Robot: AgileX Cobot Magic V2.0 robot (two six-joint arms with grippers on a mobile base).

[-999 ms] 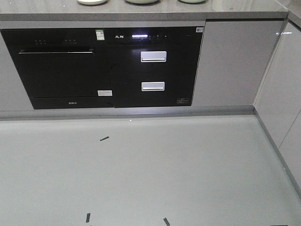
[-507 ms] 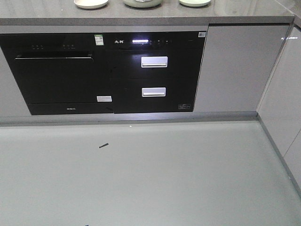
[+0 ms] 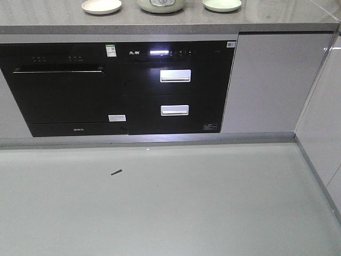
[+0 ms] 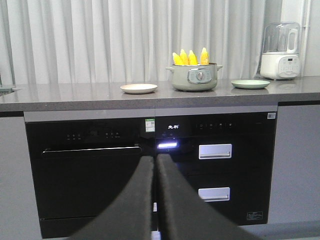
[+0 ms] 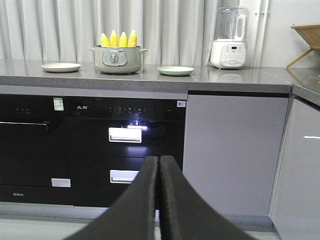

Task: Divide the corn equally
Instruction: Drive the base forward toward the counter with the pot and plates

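Left gripper: the black two-fingered left gripper (image 4: 155, 161) has its fingers pressed flat together with nothing between them. It is aimed at the cabinet front below the counter.
Left edge: a black glass-fronted built-in appliance with a long bar handle (image 3: 61, 88) fills the left of the cabinet run, sitting flush under the counter lip.
Centre front: a black two-drawer unit with silver handles (image 3: 176, 88) and a lit display stands just beside that appliance.
Right gripper: the black two-fingered right gripper (image 5: 159, 161) is likewise closed on nothing.
Right edge: a plain grey cabinet door (image 3: 264, 82) meets a glossy white cabinet run (image 3: 325, 122), which turns the corner and bounds the floor's right side.
Open room: the pale grey floor (image 3: 170, 208) spreads wide before the plinth. A small dark strip (image 3: 116, 172), perhaps tape, lies on it.
Surface: the grey stone countertop (image 4: 60, 95) bears, in order, a round cream plate (image 4: 139, 88), a grey-green pot with a front dial (image 4: 195, 77), a round pale green plate (image 4: 250, 84) and a white appliance with a clear jug (image 4: 280, 52).
Corn: four yellow corn cobs (image 4: 190, 56) stand upright in the pot, which sits between the two plates.
Room: white pleated curtains (image 4: 100, 35) hang behind the counter.
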